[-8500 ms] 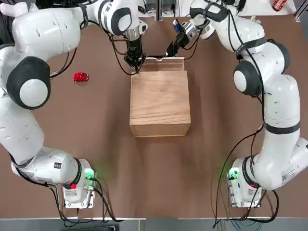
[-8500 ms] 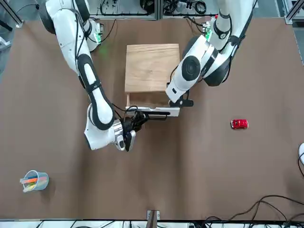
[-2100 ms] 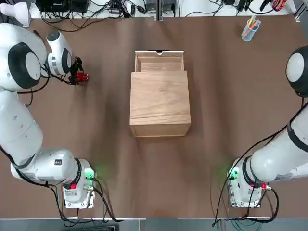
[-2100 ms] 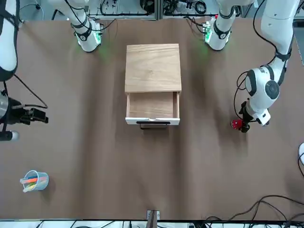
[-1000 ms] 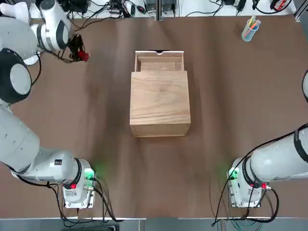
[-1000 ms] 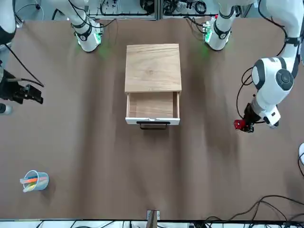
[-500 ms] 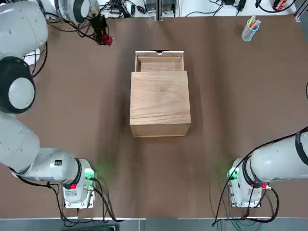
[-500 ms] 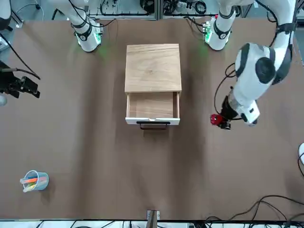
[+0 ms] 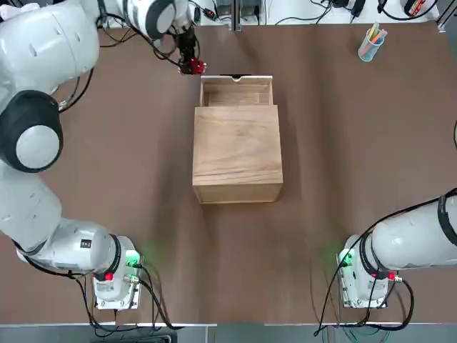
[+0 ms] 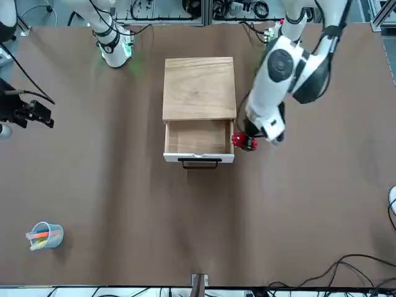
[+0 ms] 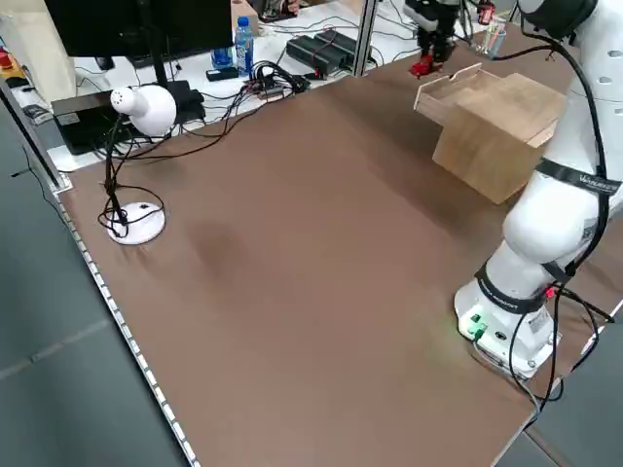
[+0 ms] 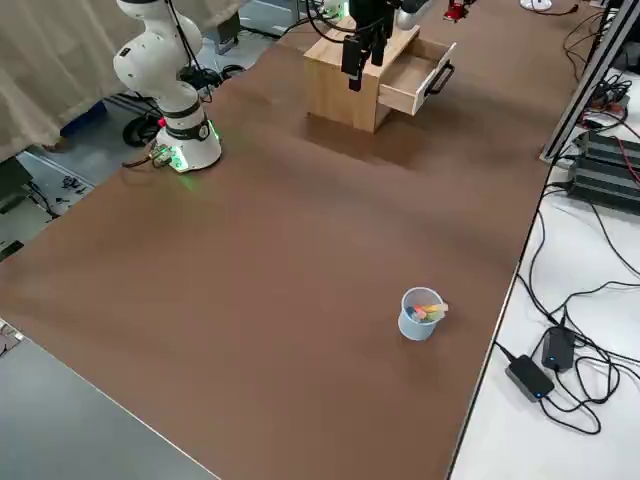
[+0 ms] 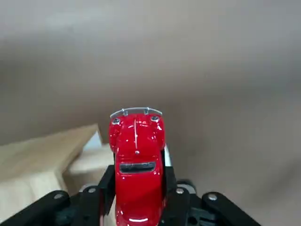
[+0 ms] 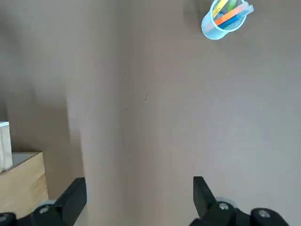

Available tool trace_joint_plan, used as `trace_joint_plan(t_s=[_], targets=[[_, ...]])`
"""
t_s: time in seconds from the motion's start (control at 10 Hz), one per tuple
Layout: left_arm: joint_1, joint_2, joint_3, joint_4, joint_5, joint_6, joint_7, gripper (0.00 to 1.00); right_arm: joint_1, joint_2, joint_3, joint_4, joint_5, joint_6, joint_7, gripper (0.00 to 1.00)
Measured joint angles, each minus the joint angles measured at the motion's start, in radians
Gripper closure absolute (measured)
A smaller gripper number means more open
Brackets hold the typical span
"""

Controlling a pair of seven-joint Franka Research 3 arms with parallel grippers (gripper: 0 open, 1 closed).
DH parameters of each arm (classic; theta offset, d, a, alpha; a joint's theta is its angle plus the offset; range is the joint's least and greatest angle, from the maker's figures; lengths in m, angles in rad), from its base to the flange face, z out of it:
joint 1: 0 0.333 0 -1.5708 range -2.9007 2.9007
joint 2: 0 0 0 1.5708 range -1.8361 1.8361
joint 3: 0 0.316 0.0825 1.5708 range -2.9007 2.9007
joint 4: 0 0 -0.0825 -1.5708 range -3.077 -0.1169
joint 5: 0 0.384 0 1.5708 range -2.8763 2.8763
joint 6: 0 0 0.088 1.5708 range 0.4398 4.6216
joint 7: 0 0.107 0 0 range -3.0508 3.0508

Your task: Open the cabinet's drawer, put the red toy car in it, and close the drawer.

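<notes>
The robot's left gripper [image 10: 243,141] carries the tiny glossy red toy car [image 10: 244,142] in the air, its two fingers clamped on the car's sides, just beside the pulled-out shallow light-wood drawer [image 10: 198,138] of the roughly cubic light wooden cabinet [image 10: 198,88]. In the left wrist view the red toy car [image 13: 137,162] points away from the camera, gripped at its rear half, with a corner of the drawer's wall below it. The grip on the sides likely keeps the car level for a clean drop into the tray. The drawer stands open and empty, its pale front and dark handle [image 10: 199,163] facing away from the arms, ready to receive the load.

Half a second earlier the car hung well off to the side of the drawer; a second earlier it was farther out over the brown table [image 9: 343,143]. It has since swept inward to the drawer's edge, but is not yet over the tray.

The right gripper [image 14: 141,207] hangs parked off to its own side, fingers spread wide and empty, above bare table with a blue cup of crayons [image 14: 224,18] beyond.
</notes>
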Motion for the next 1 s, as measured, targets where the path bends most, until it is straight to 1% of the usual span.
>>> trace_joint_plan(t_s=[0.3, 0.5, 0.8, 1.0], targets=[[-0.106, 0.078, -0.003, 0.064, 0.001, 0.0, -0.089, 0.56, 0.0, 0.0, 0.001, -0.001, 0.0, 0.0, 0.0, 0.0], [-0.157, 0.134, -0.002, 0.1, 0.028, -0.002, -0.137, 0.56, 0.0, 0.0, 0.002, -0.001, 0.0, 0.001, 0.001, 0.0], [-0.171, 0.202, 0.0, 0.14, 0.042, -0.003, -0.159, 0.56, 0.0, 0.0, 0.002, -0.001, 0.0, 0.001, 0.001, 0.0], [-0.172, 0.229, 0.001, 0.151, 0.058, -0.005, -0.18, 0.56, 0.0, 0.0, 0.002, -0.001, 0.0, 0.001, 0.001, 0.0]])
